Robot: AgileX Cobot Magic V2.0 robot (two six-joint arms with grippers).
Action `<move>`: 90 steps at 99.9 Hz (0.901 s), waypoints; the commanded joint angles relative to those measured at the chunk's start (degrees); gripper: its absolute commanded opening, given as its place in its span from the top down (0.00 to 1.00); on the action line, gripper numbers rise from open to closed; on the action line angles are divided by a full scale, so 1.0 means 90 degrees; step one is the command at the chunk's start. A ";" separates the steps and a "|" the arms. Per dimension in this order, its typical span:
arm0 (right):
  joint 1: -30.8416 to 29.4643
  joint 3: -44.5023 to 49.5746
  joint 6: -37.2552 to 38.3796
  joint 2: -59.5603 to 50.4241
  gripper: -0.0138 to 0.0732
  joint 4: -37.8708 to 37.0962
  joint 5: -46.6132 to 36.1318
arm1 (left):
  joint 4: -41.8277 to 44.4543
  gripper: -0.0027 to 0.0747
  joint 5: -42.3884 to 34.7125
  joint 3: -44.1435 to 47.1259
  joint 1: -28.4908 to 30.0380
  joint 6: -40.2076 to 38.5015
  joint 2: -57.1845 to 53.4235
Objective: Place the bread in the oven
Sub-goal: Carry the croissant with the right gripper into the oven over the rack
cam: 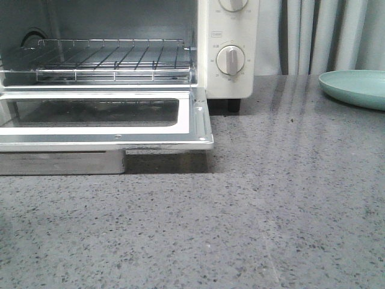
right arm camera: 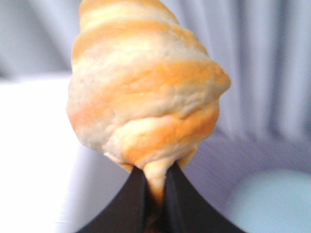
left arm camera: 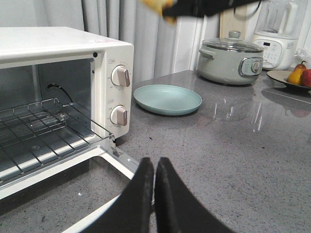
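The bread (right arm camera: 146, 92), a golden-orange roll with cream stripes, is pinched by one tapered end in my right gripper (right arm camera: 155, 182), held high in the air. A bit of it (left arm camera: 158, 6) and the right arm show at the upper edge of the left wrist view, above the plate. The cream-white oven (cam: 225, 48) stands at the left with its glass door (cam: 102, 117) folded down flat and its wire rack (cam: 108, 57) bare. My left gripper (left arm camera: 154, 167) is shut and empty, pointing toward the door's right corner. Neither gripper shows in the front view.
A pale green plate (left arm camera: 167, 98) lies right of the oven; it also shows in the front view (cam: 358, 87). Farther right stand a green cooker pot (left arm camera: 231, 60), a white blender (left arm camera: 277, 36) and a fruit dish (left arm camera: 294, 77). Grey curtains hang behind.
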 commanded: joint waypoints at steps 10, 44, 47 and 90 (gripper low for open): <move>0.2284 -0.0916 -0.1088 -0.0233 0.92 -0.0035 -0.0661 | -0.0307 0.99 -0.0103 -0.0184 -0.0017 -0.0054 0.0042; 0.3800 -0.0978 -0.1101 0.1372 0.92 -0.0002 0.0616 | -0.0307 0.99 -0.0086 -0.0184 -0.0017 -0.0054 0.0042; 0.3800 -0.0978 -0.1101 0.1499 0.92 -0.0002 0.0658 | -0.0307 0.99 -0.0024 -0.0184 -0.0017 -0.0054 0.0042; 0.3131 -0.0978 -0.1034 0.2744 0.92 -0.0033 -0.0165 | -0.0307 0.99 0.0176 -0.0184 -0.0017 -0.0054 0.0042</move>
